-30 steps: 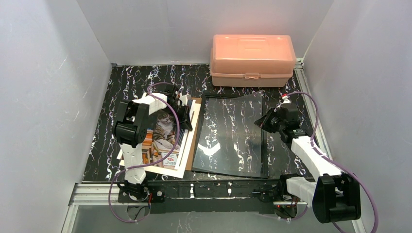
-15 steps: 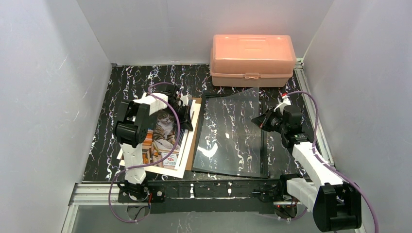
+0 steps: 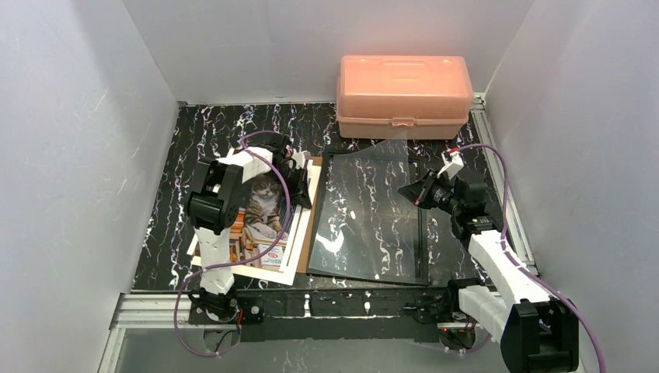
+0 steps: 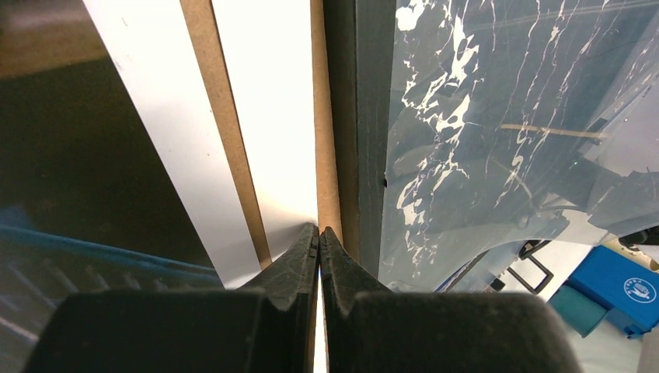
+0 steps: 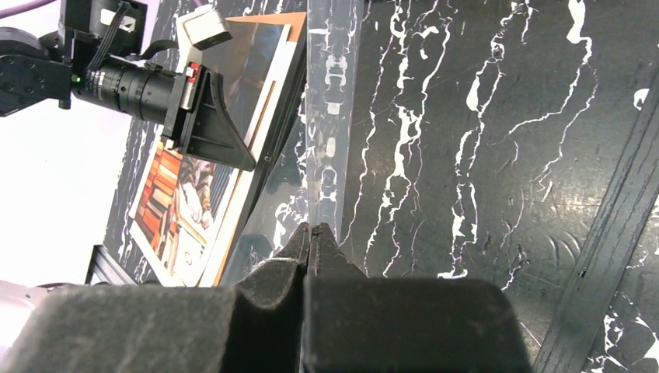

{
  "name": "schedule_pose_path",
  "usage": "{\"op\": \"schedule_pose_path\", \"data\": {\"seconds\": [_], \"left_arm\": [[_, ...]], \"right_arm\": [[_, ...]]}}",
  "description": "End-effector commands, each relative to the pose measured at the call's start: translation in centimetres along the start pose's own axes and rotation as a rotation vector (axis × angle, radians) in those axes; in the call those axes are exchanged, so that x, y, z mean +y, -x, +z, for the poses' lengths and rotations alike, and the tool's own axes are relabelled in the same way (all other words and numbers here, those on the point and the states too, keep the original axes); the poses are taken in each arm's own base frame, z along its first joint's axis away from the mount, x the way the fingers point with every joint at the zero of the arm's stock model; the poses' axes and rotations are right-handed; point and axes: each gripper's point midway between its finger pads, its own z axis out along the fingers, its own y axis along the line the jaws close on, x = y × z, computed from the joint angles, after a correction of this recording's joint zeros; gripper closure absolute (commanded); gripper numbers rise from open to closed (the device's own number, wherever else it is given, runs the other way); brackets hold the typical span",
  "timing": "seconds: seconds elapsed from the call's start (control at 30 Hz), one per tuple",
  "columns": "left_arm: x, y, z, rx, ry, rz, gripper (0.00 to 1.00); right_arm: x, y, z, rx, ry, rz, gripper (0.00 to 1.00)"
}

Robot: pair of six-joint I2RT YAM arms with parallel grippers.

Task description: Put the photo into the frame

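The photo [image 3: 263,214], a cat among books with a white border, lies on the brown backing board [image 3: 309,211] at the left. My left gripper [image 3: 299,177] is shut at the photo's far right edge, and the left wrist view shows the white sheet [image 4: 272,116] running into the shut tips of that gripper [image 4: 319,231]. The thin black frame [image 3: 423,249] lies flat to the right. Its clear pane [image 3: 369,210] is tilted up on its right side. My right gripper [image 3: 404,189] is shut on that pane's edge [image 5: 330,116], as the closed right gripper [image 5: 317,227] shows.
A pink plastic box [image 3: 404,97] stands at the back, just behind the frame. White walls close in the dark marbled table [image 3: 171,202] on three sides. The left arm's wrist camera [image 5: 124,78] hangs over the photo [image 5: 183,194], close to the raised pane.
My right gripper has risen and shifted left, tilting the pane's right side up off the frame. My left gripper has edged slightly right, toward the frame.
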Motion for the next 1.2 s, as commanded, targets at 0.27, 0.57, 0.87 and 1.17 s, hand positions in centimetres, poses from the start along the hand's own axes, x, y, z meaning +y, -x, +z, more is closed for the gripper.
{"op": "schedule_pose_path", "data": {"seconds": [0.27, 0.57, 0.87, 1.17], "left_arm": [[-0.3, 0.2, 0.4, 0.021, 0.005, 0.001, 1.00], [-0.4, 0.0, 0.5, 0.027, 0.008, 0.002, 1.00], [-0.3, 0.0, 0.6, 0.027, 0.009, 0.005, 1.00], [-0.2, -0.1, 0.8, 0.032, 0.010, 0.004, 1.00]], "right_arm": [[2.7, 0.5, -0.7, -0.021, 0.136, -0.051, 0.99], [2.7, 0.5, -0.5, -0.037, 0.150, -0.038, 0.99], [3.5, 2.0, 0.4, -0.062, 0.187, -0.045, 0.99], [5.6, 3.1, -0.2, -0.087, 0.281, -0.078, 0.99]]}}
